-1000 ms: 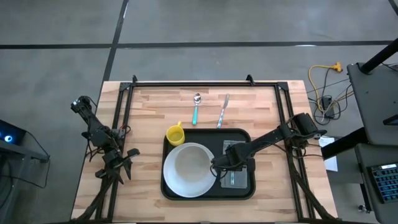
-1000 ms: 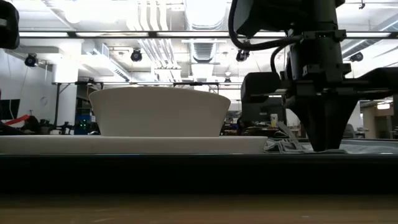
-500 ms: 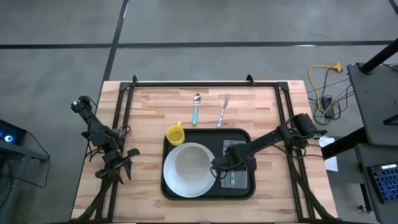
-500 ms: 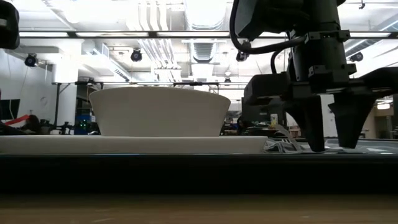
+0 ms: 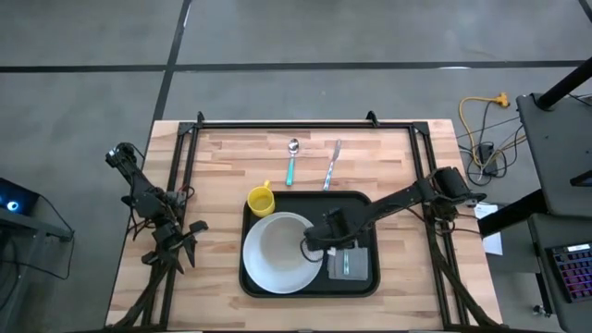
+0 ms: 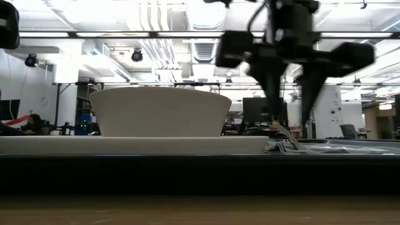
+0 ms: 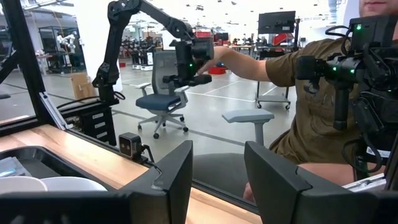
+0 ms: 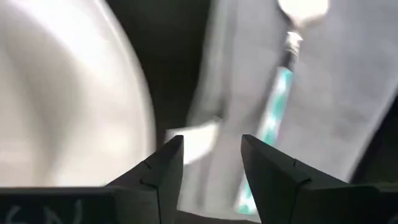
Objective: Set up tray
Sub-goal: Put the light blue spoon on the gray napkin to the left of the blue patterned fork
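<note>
Right gripper (image 5: 310, 248), frame centre: jaws spread, empty, above grey napkin (image 5: 352, 259) on the tray (image 5: 356, 200). Rise straight, sparing teal utensil (image 8: 273, 118). Left gripper (image 5: 176, 242), lower left: jaws spread, idle.

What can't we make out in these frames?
- Utensil on the napkin: fork or knife unclear; high view too small, right wrist view cuts off its head and blurs it.
- Tray contents: low view shows only the rim edge-on, with bowl and right tool above.
- Left tool: high view too small to read.
</note>
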